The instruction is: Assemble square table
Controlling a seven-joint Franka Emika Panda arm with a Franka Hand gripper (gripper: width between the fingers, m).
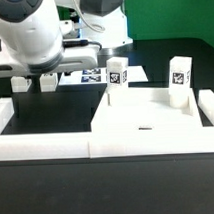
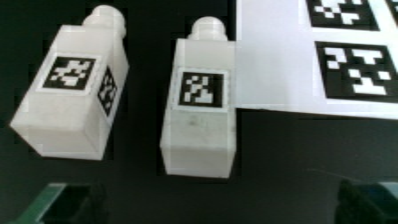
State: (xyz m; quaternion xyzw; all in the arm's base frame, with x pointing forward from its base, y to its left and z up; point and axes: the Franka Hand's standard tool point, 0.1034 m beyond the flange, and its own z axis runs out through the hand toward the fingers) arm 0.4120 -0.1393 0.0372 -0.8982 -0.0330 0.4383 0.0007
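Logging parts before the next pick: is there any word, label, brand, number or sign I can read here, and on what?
No words, brands or numbers can be read in either view.
Only coded black-and-white tags show: on the two lying legs, the two upright legs and the marker board.

I see the large white square plastic tabletop slab [image 1: 145,119] lying flat, recess up. Two small white tagged block legs stand upright at its far edge: one leg [image 1: 116,73] toward the exterior view's left, another leg [image 1: 180,72] toward its right. Two more legs, a third leg [image 2: 75,90] and a fourth leg [image 2: 199,100], lie side by side off the slab.
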